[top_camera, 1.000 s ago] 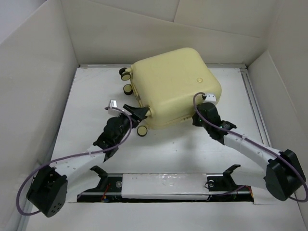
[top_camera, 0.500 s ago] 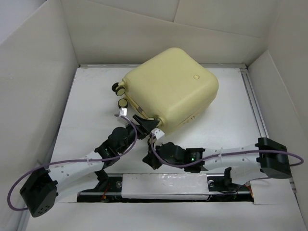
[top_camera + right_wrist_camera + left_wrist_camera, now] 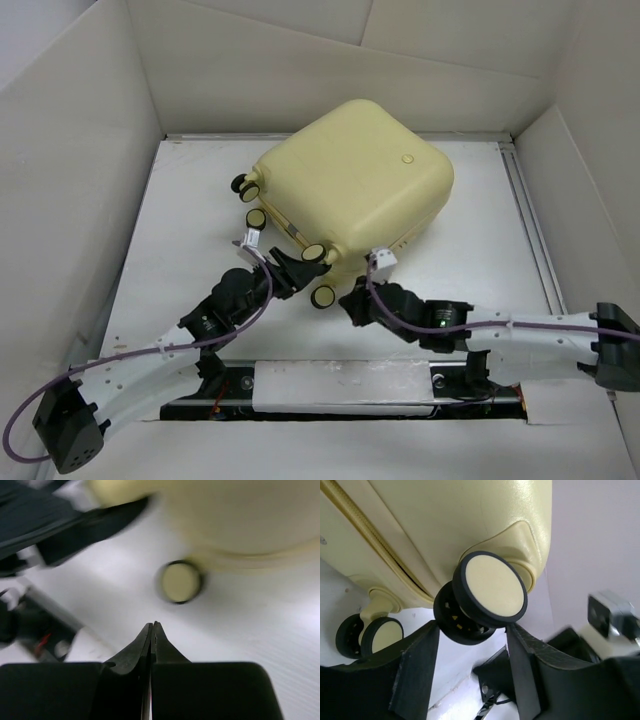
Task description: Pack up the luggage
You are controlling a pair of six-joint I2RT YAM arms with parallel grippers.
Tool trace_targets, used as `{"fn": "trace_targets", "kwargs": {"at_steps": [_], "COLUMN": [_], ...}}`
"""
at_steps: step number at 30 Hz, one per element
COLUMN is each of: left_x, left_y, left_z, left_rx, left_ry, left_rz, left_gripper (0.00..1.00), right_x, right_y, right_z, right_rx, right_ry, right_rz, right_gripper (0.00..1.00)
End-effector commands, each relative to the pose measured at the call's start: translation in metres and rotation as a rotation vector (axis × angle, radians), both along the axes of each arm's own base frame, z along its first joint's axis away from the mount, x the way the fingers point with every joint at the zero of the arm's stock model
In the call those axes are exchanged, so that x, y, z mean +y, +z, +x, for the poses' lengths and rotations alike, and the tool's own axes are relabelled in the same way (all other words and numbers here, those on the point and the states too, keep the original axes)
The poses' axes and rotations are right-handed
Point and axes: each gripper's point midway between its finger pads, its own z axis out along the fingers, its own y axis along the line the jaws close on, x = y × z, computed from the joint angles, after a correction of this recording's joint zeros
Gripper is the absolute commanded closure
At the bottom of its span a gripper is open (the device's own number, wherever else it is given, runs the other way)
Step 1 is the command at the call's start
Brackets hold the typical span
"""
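Observation:
The luggage (image 3: 350, 180), a pale yellow hard-shell suitcase, lies closed and flat at the middle back, its caster wheels facing front left. My left gripper (image 3: 303, 262) is closing on the near caster wheel (image 3: 315, 253). In the left wrist view that wheel (image 3: 490, 592) sits between the fingers (image 3: 417, 665), which are closing on it from both sides. My right gripper (image 3: 349, 303) is shut and empty, low over the table beside the luggage's front wheel (image 3: 323, 297). In the right wrist view its tips (image 3: 151, 625) point at that blurred wheel (image 3: 180, 582), below the luggage (image 3: 240, 515).
White cardboard walls (image 3: 80, 150) enclose the white table on the left, back and right. A metal rail (image 3: 525, 200) runs along the right side. The arm mounts and a taped bar (image 3: 340, 385) lie along the near edge.
The luggage has turned and shifted left. My right arm left the luggage's right side, swung round to its front, and now lies low there. My left gripper stayed at the wheels.

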Motion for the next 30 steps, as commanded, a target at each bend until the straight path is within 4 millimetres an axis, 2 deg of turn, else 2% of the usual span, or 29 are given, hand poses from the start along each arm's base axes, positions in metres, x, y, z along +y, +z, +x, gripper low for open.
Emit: {"fn": "trace_targets", "kwargs": {"at_steps": [1, 4, 5, 6, 8, 10, 11, 15, 16, 17, 18, 22, 24, 30], "left_x": [-0.003, -0.003, -0.004, -0.005, -0.005, -0.005, -0.006, -0.010, -0.011, -0.011, -0.011, -0.017, -0.020, -0.025], "left_y": [0.049, 0.049, 0.049, 0.046, 0.043, 0.040, 0.043, 0.037, 0.033, 0.026, 0.029, 0.024, 0.026, 0.027], "left_z": [0.002, 0.002, 0.000, 0.001, 0.001, 0.002, 0.004, 0.004, 0.005, 0.005, 0.006, 0.006, 0.006, 0.011], "left_rx": [-0.106, -0.106, -0.106, -0.098, -0.099, -0.102, -0.103, -0.101, -0.103, -0.093, -0.101, -0.106, -0.126, -0.157], "left_ry": [-0.012, -0.012, -0.024, -0.024, -0.026, -0.028, -0.031, -0.059, -0.062, -0.065, -0.066, -0.098, -0.112, -0.130], "left_rz": [-0.090, -0.090, -0.091, -0.083, -0.069, -0.041, -0.017, 0.040, 0.063, 0.086, 0.093, 0.122, 0.133, 0.174], "left_gripper": [1.00, 1.00, 1.00, 1.00, 1.00, 0.99, 0.83, 0.39, 0.36, 0.33, 0.31, 0.28, 0.20, 0.19], "right_x": [-0.065, -0.094, -0.100, -0.103, -0.114, -0.121, -0.131, -0.132, -0.131, -0.132, -0.136, -0.129, -0.123, -0.118], "right_y": [-0.018, -0.012, -0.016, -0.005, -0.009, -0.009, -0.010, -0.017, -0.011, -0.015, -0.017, -0.014, -0.018, -0.024], "right_z": [0.039, 0.060, 0.062, 0.067, 0.082, 0.094, 0.106, 0.123, 0.128, 0.132, 0.136, 0.148, 0.149, 0.156], "right_rx": [-0.030, -0.096, -0.100, -0.121, -0.139, -0.154, -0.155, -0.147, -0.155, -0.160, -0.160, -0.179, -0.184, -0.184], "right_ry": [-0.214, -0.275, -0.279, -0.283, -0.276, -0.271, -0.299, -0.231, -0.232, -0.216, -0.216, -0.156, -0.117, -0.093], "right_rz": [-0.080, -0.049, -0.053, -0.020, -0.055, -0.088, -0.098, -0.097, -0.080, -0.100, -0.102, -0.094, -0.105, -0.113], "right_gripper": [1.00, 0.80, 0.72, 0.59, 0.53, 0.51, 0.51, 0.50, 0.50, 0.52, 0.52, 0.55, 0.58, 0.55]}}
